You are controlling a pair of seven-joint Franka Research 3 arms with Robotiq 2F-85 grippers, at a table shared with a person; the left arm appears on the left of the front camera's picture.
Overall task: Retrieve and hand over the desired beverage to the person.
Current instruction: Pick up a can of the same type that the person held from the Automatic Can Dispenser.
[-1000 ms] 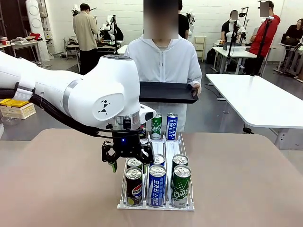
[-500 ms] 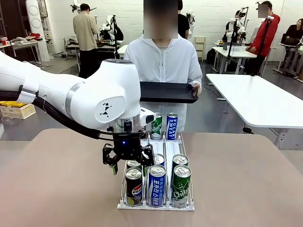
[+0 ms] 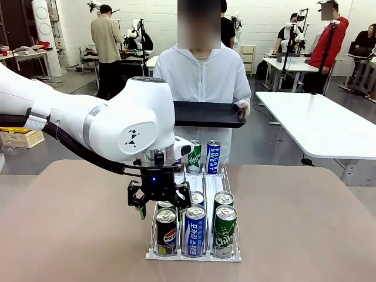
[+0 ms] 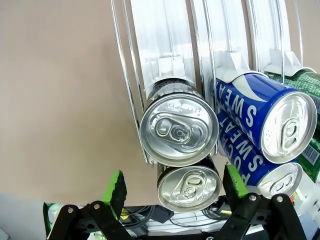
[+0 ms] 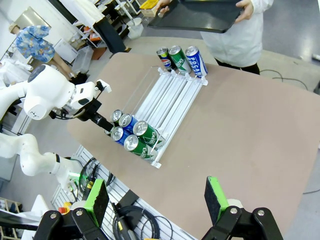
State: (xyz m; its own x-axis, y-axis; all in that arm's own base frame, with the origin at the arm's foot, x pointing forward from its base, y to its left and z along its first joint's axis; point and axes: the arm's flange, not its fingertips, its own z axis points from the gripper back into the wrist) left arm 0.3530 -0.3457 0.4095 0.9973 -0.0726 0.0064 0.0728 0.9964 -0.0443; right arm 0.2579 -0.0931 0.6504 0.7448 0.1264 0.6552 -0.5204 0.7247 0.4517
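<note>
Beverage cans stand in a three-lane wire rack (image 3: 230, 257) on the table. At its near end are a dark Pepsi can (image 3: 166, 232), a blue Pocari Sweat can (image 3: 194, 230) and a green Chilsung can (image 3: 224, 231), each with another can behind it. My left gripper (image 3: 158, 198) hangs open just above the left lane's near cans. In the left wrist view its green pads (image 4: 116, 186) flank two silver can tops (image 4: 178, 131). My right gripper (image 5: 156, 199) is open, high above the table. The person (image 3: 202, 76) stands at the far side holding a black tray (image 3: 208, 113).
More cans (image 3: 212, 156) stand at the rack's far end. Bare brown tabletop (image 3: 305, 223) lies on both sides of the rack. A white table (image 3: 323, 126) stands at the back right, with other people farther off.
My left gripper has sunk a little, closer to the left lane's cans. It has stayed open.
</note>
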